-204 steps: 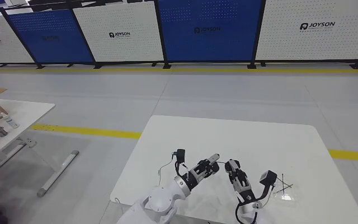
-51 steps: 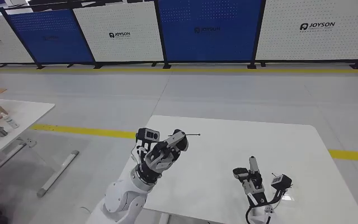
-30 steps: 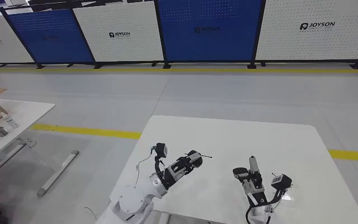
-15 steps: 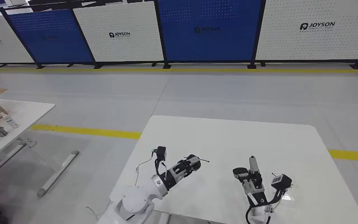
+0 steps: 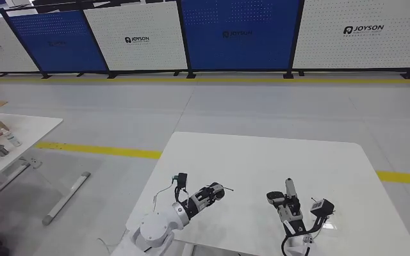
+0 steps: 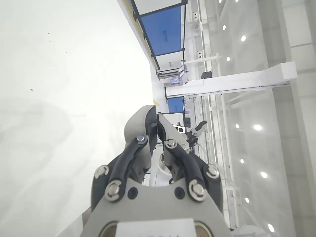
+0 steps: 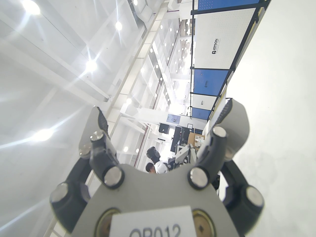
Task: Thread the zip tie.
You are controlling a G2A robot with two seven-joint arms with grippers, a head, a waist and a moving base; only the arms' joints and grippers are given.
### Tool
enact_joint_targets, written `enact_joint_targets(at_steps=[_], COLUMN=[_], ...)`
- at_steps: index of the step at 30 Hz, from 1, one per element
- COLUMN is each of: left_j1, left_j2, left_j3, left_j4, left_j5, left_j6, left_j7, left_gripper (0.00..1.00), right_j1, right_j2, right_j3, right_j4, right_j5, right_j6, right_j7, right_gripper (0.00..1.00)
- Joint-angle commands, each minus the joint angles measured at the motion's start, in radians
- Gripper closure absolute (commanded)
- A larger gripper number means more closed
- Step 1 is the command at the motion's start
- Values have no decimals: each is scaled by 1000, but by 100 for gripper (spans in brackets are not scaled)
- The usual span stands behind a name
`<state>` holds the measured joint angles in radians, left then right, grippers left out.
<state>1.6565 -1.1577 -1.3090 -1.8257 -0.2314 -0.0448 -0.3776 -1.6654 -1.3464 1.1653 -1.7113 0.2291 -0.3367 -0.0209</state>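
Left tool (image 5: pixel 219 188), zip tie (image 5: pixel 227 189) — within table (image 5: pixel 269 150) edges

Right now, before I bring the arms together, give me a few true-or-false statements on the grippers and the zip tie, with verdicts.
1. The left gripper is shut on the zip tie. True.
2. The right gripper is clamped on the tie's free end. False: it is open and holds nothing.
3. The two grippers are touching each other. False: they are well apart, with bare white table between them.
4. The zip tie sticks out of the left gripper toward the right arm's side. True.
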Motion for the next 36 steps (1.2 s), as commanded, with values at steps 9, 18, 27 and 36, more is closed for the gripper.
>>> enact_joint_targets(at_steps=[9, 18, 27, 36], left_j1=[79, 85, 70, 59], left_j2=[-4, -5, -7, -29], left_j3=[-72, -76, -65, -71], left_j4=[-206, -210, -232, -288], left_j5=[-143, -154, -136, -201], left_j6=[-295, -295, -295, -295], left_j7=[11, -3, 12, 5], left_gripper=[100, 100, 100, 100], right_j1=[0, 0, 0, 0], right_j2=[0, 0, 0, 0], right_j3=[0, 0, 0, 0], right_j4=[0, 0, 0, 0], right_j5=[0, 0, 0, 0], right_j6=[0, 0, 0, 0], right_j7=[0, 0, 0, 0], right_gripper=[0, 0, 0, 0])
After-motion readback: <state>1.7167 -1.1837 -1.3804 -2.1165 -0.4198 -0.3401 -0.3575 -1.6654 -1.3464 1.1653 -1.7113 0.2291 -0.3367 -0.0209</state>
